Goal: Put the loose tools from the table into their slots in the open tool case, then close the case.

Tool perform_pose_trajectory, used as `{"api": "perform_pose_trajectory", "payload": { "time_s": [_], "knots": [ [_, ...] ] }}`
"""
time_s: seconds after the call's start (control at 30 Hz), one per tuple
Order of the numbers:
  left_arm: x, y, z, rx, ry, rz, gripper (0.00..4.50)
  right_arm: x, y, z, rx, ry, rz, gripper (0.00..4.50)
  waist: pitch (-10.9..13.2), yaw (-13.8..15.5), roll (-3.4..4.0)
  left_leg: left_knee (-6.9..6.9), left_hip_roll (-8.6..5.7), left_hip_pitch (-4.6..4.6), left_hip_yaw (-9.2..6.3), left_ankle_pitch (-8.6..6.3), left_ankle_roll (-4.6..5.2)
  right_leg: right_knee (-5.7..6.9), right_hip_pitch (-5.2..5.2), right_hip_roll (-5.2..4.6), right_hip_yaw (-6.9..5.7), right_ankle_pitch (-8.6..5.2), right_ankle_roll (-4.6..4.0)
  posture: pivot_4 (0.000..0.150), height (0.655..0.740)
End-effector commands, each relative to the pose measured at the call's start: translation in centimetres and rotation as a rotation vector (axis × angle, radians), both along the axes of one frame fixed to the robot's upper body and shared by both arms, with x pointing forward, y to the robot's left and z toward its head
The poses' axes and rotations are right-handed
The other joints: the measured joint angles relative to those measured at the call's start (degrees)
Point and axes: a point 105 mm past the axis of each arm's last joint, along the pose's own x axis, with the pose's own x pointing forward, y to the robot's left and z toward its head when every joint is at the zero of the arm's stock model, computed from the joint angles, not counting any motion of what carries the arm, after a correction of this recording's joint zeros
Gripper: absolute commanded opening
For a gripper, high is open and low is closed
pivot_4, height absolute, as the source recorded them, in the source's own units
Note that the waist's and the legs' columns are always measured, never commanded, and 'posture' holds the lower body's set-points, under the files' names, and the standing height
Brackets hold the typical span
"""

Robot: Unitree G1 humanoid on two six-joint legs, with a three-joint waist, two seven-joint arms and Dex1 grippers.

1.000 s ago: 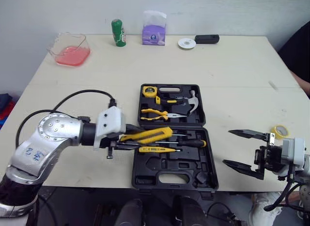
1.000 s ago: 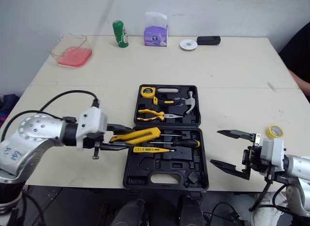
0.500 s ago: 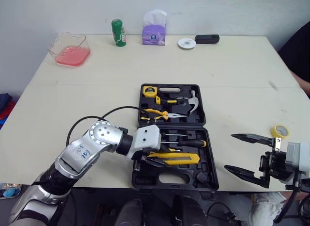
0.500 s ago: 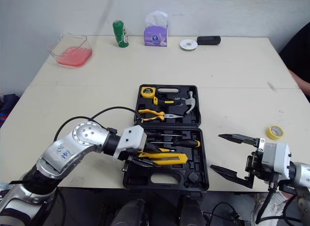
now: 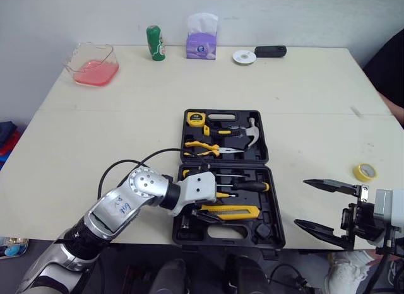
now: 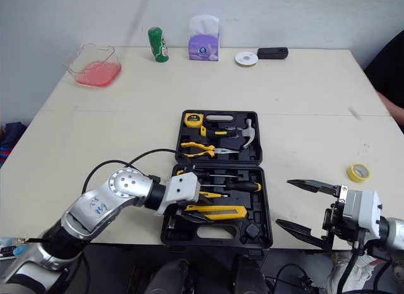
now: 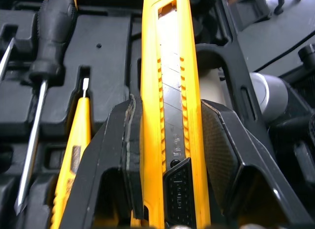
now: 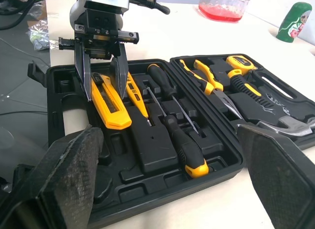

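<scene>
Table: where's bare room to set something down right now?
Widest: the table strip between the case and the back row of bowl, bottle, tissue pack. Also bare: left of the case's lid, and between case and tape roll. Crowded: the case's near half, where the left gripper holds the knife; the right gripper hangs open beside it.

Table (image 5: 303, 92): cream top, with a seam running left to right just beyond the case.

Far edge, left to right:
- clear tub (image 5: 91, 64) with red contents, at the far left corner
- green bottle (image 5: 154, 43), upright
- purple tissue pack (image 5: 201, 36), just beside the bottle
- white disc (image 5: 243, 57)
- black device (image 5: 270, 51), next to the disc

Near centre: black tool case (image 5: 270, 205), lying open and flat, its near half reaching the near edge.

Near right: yellow tape roll (image 5: 363, 172), well apart from the case.
</scene>
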Motion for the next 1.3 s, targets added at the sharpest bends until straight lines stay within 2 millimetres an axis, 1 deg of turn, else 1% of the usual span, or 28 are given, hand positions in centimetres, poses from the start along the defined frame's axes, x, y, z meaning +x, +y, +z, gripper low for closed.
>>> {"api": "perform_pose_trajectory", "payload": {
  "time_s": [0.03,0.2,0.43,0.5,0.53,0.6,0.63,0.8,0.97,1.03,1.1,1.13,1.2,1.23,1.27,1.3],
  "knots": [
    [-0.3,-0.3,-0.3,0.003,-0.011,0.0,1.26,-0.4,0.0,1.1,-0.008,-0.052,0.008,4.5,0.0,-0.04,0.0,0.0,0.0,0.0,0.0,0.0,0.0,0.0,0.0,0.0,0.01,0.0,0.0,0.15,0.74],
    [-0.2,0.1,-1.0,0.037,-0.025,0.005,1.26,-0.4,0.0,1.1,-0.008,-0.052,0.007,4.5,0.0,-0.08,0.0,0.0,0.0,-0.01,0.0,0.0,0.0,0.0,-0.01,0.02,0.0,0.0,0.0,0.15,0.74],
    [-0.1,0.5,-1.4,0.068,-0.039,-0.005,1.26,-0.4,-0.1,0.9,-0.007,-0.052,-0.003,4.5,0.0,-0.04,0.0,0.0,0.0,0.0,0.0,0.0,0.0,-0.01,-0.01,0.0,0.0,0.0,0.0,0.15,0.74],
    [-0.4,0.6,-1.3,0.068,-0.031,-0.033,2.28,-0.4,-0.2,0.8,-0.007,-0.052,-0.006,4.5,0.0,-0.05,0.0,0.0,0.0,-0.01,0.0,0.0,0.0,0.0,-0.01,0.01,0.0,0.0,0.0,0.15,0.74],
    [-0.6,0.6,-1.2,0.068,-0.03,-0.049,2.56,-0.4,-0.2,0.8,-0.008,-0.053,-0.007,4.5,0.0,-0.05,0.0,0.0,0.0,0.0,0.0,0.0,0.0,0.0,-0.01,0.01,0.0,0.0,0.0,0.15,0.74],
    [-0.4,0.2,-0.8,0.03,-0.082,-0.063,3.57,-0.3,-0.2,0.6,-0.007,-0.052,-0.009,4.5,-0.01,-0.04,0.01,0.0,0.0,0.0,0.0,0.0,0.0,-0.01,-0.01,0.01,-0.01,0.0,0.0,0.15,0.74],
    [-0.5,0.1,-0.6,0.019,-0.09,-0.071,3.91,-0.2,-0.3,0.5,-0.007,-0.053,-0.01,4.5,-0.01,-0.04,0.01,0.0,-0.01,-0.01,0.01,0.0,0.0,0.0,-0.01,0.01,-0.01,0.0,0.0,0.15,0.74],
    [-0.7,0.5,0.5,-0.046,-0.099,-0.138,3.91,0.3,-0.6,0.1,-0.009,-0.061,-0.017,4.5,0.0,-0.03,0.0,0.09,-0.01,-0.02,0.0,0.0,0.0,0.04,-0.01,0.0,-0.01,0.0,0.0,0.15,0.74],
    [0.2,1.1,1.5,-0.115,-0.156,-0.139,3.91,0.4,-1.3,0.0,-0.018,-0.067,-0.038,4.5,-0.01,-0.02,0.0,0.13,-0.01,-0.04,-0.02,0.0,0.01,0.04,-0.01,-0.01,-0.03,0.0,0.0,0.15,0.74],
    [0.5,1.1,2.2,-0.175,-0.18,-0.132,3.91,0.3,-1.6,0.0,-0.023,-0.065,-0.048,4.5,-0.01,0.0,0.0,0.14,-0.01,-0.04,-0.02,0.0,0.01,0.05,-0.01,0.0,-0.04,0.0,0.0,0.15,0.74],
    [0.5,0.9,3.1,-0.272,-0.172,-0.142,3.91,0.1,-1.8,0.0,-0.024,-0.06,-0.055,4.5,-0.01,0.01,0.0,0.15,-0.01,-0.05,-0.02,0.0,0.02,0.06,0.0,-0.01,-0.05,0.0,0.0,0.15,0.74],
    [0.4,0.8,3.3,-0.308,-0.165,-0.14,3.66,0.1,-1.9,-0.1,-0.024,-0.057,-0.057,4.5,-0.01,0.04,0.0,0.16,-0.01,-0.06,-0.03,-0.01,0.02,0.06,0.0,-0.02,-0.06,0.0,0.0,0.15,0.74],
    [-0.3,0.9,3.6,-0.372,-0.097,-0.173,3.07,-0.1,-2.0,-0.2,-0.023,-0.052,-0.062,4.5,-0.01,-0.02,0.0,0.17,-0.01,-0.06,-0.04,-0.01,0.03,0.06,0.0,-0.02,-0.05,0.0,0.01,0.15,0.74],
    [-0.3,0.9,3.6,-0.386,-0.099,-0.171,2.47,-0.2,-2.0,-0.2,-0.023,-0.051,-0.064,4.5,0.0,-0.03,0.0,0.18,-0.01,-0.05,-0.03,-0.01,0.03,0.07,0.0,-0.02,-0.05,0.01,0.01,0.15,0.74],
    [-0.2,0.9,3.7,-0.401,-0.097,-0.162,2.18,-0.2,-2.0,-0.2,-0.023,-0.05,-0.065,4.5,0.0,-0.04,0.0,0.18,0.0,-0.05,-0.03,-0.01,0.03,0.08,0.0,-0.03,-0.05,0.01,0.01,0.15,0.74],
    [-0.1,1.0,3.6,-0.409,-0.092,-0.152,1.66,-0.2,-2.0,-0.3,-0.023,-0.049,-0.066,4.5,-0.01,-0.04,0.0,0.19,0.0,-0.05,-0.04,-0.01,0.03,0.09,0.0,-0.03,-0.05,0.01,0.01,0.15,0.74]
  ]
}}
